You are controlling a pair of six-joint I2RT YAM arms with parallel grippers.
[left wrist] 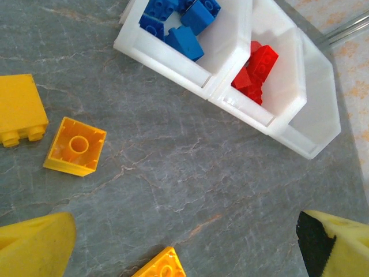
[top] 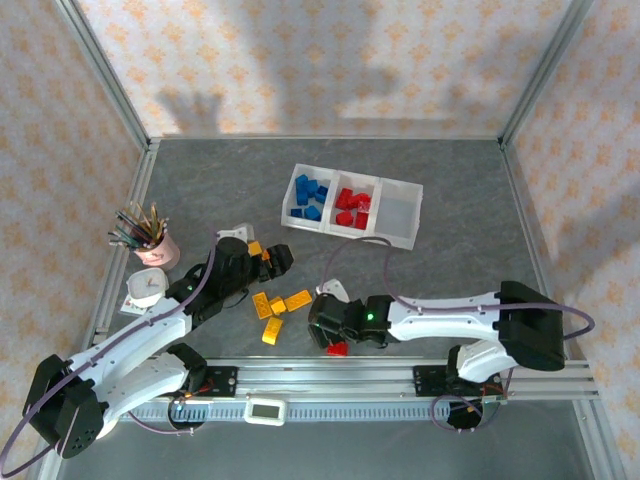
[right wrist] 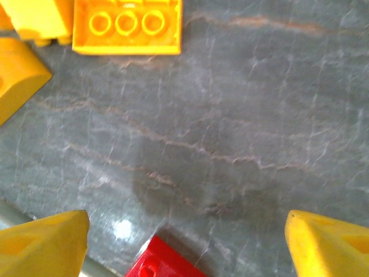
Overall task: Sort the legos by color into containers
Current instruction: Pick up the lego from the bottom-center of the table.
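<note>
The containers are three adjoining compartments of a white tray [top: 405, 240]. The left one holds blue legos [top: 308, 195] [left wrist: 181, 20], the middle one red legos [top: 352, 208] [left wrist: 256, 69], and the right one [left wrist: 314, 107] is bare. Several yellow legos [top: 272, 305] lie loose on the table. My left gripper [top: 280, 258] [left wrist: 184, 248] hangs open over them, with a square yellow brick [left wrist: 75, 146] ahead of it to the left. My right gripper [top: 322, 325] [right wrist: 187, 245] is open, a red brick [top: 338, 349] [right wrist: 164, 264] lying on the table between its fingers [right wrist: 46, 242], untouched.
A pink pencil cup [top: 157, 245] and a small white object [top: 147, 288] stand at the left edge. An oblong yellow brick [right wrist: 128, 26] lies ahead of my right gripper. The metal rail [top: 330, 375] runs along the near edge, close to the red brick.
</note>
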